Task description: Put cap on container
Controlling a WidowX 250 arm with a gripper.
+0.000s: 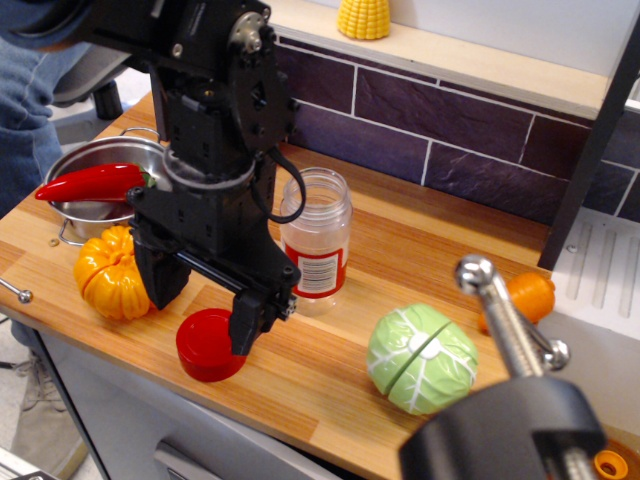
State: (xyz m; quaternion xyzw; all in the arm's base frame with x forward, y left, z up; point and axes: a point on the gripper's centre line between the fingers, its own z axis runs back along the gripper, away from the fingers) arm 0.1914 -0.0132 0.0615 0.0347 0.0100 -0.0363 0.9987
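The gripper [205, 312] is seen just above the cap [208, 345], its jaws spread apart and clamped on nothing. The cap lies flat on the wooden counter [330, 385], in front of and just left of the container [316, 236], which stands upright with its mouth open. Further left of the container are an orange pumpkin toy [112, 274] and a steel pot [95, 178] with a red chili pepper [92, 182] across it; a green cabbage toy [421, 359] sits to its right.

The cap [207, 345] is partly covered by a gripper [205, 300] finger; contact cannot be judged. The container [316, 240] is partly masked by the arm [215, 110]. The pot [100, 165] is partly hidden.
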